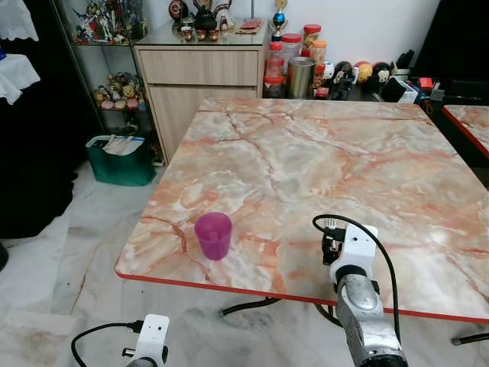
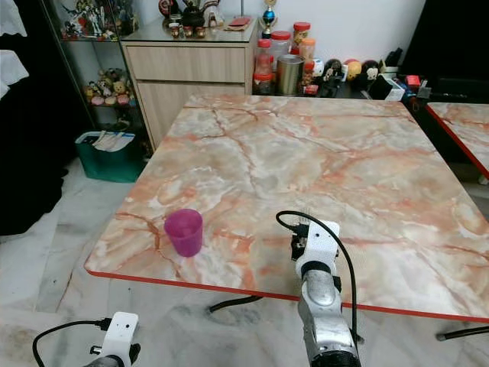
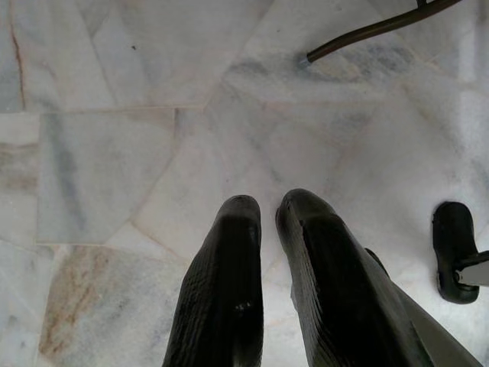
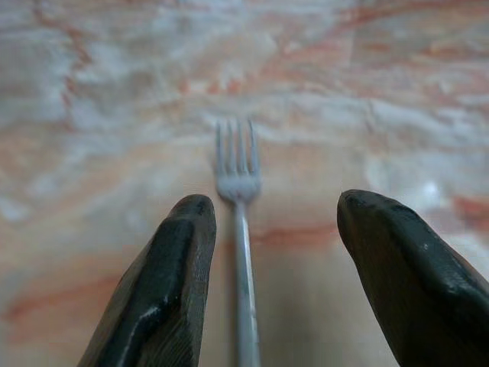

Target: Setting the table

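Note:
A purple cup (image 1: 213,235) stands upright near the front left corner of the marble table (image 1: 321,145). My right gripper (image 4: 275,202) hovers low over the table's front edge, to the right of the cup, and it is open. A silver fork (image 4: 238,191) lies flat on the marble between its two fingers, tines pointing away, touching neither finger. The right wrist (image 1: 353,252) hides the fingers from the head views. My left gripper (image 3: 267,202) hangs idle below table height over the white floor, its fingers nearly together with nothing in them.
A wooden cabinet (image 1: 200,80) and several jars and a steel canister (image 1: 299,76) stand behind the table's far edge. A green bin (image 1: 121,159) sits on the floor at the left. A second marble table (image 1: 470,122) adjoins on the right. Black table legs (image 1: 248,306) run underneath.

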{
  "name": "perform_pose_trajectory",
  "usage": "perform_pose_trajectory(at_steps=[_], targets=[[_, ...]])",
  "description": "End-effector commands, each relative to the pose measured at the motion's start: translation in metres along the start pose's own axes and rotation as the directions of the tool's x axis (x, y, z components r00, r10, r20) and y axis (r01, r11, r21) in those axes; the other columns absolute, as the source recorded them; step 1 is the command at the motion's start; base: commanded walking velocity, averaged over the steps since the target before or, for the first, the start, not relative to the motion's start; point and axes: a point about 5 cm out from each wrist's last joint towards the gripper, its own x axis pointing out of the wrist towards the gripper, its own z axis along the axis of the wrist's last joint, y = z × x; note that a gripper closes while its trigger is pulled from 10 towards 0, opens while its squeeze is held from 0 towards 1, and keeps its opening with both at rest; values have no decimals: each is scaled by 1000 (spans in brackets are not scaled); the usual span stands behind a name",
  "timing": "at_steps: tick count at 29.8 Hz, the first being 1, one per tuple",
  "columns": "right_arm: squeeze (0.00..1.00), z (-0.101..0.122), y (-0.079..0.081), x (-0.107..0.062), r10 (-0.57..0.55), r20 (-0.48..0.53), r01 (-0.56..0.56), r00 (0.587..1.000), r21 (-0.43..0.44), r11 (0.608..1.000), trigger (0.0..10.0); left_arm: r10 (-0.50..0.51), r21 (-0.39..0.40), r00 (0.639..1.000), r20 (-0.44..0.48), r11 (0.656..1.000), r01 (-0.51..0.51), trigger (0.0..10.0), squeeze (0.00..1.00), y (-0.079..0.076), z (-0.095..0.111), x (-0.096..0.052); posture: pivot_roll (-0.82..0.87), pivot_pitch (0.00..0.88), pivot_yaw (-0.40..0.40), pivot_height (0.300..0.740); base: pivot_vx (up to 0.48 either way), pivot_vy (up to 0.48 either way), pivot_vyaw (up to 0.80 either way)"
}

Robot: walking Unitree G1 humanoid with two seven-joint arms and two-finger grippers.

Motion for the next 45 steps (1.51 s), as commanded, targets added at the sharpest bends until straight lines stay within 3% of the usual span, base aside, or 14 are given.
perform_pose_trajectory(at_steps=[1, 15, 35, 45], targets=[[0, 6, 2, 3, 0, 0, 0, 1000, 6, 1000, 10000, -5, 11, 1000, -12, 1000, 5, 10000, 0, 1, -2, 0, -27, 0, 11, 736, 0, 0, 0], [0, 8, 7, 9, 47, -20, -47, 999, 0, 999, 10000, -5, 19, 1000, -13, 1000, 5, 10000, 0, 1, -3, -1, -18, 0, 5, 736, 0, 0, 0], [0, 10, 11, 17, 8, -65, -7, 998, 14, 1000, 10000, -9, 30, 1000, -16, 999, 9, 10000, 0, 2, -4, -1, -7, 0, 5, 736, 0, 0, 0], [0, 0, 7, 17, -4, -125, 4, 992, 3, 1000, 10000, -13, 22, 1000, -22, 1000, 14, 10000, 0, 1, -4, -1, -5, 0, 4, 736, 0, 0, 0]])
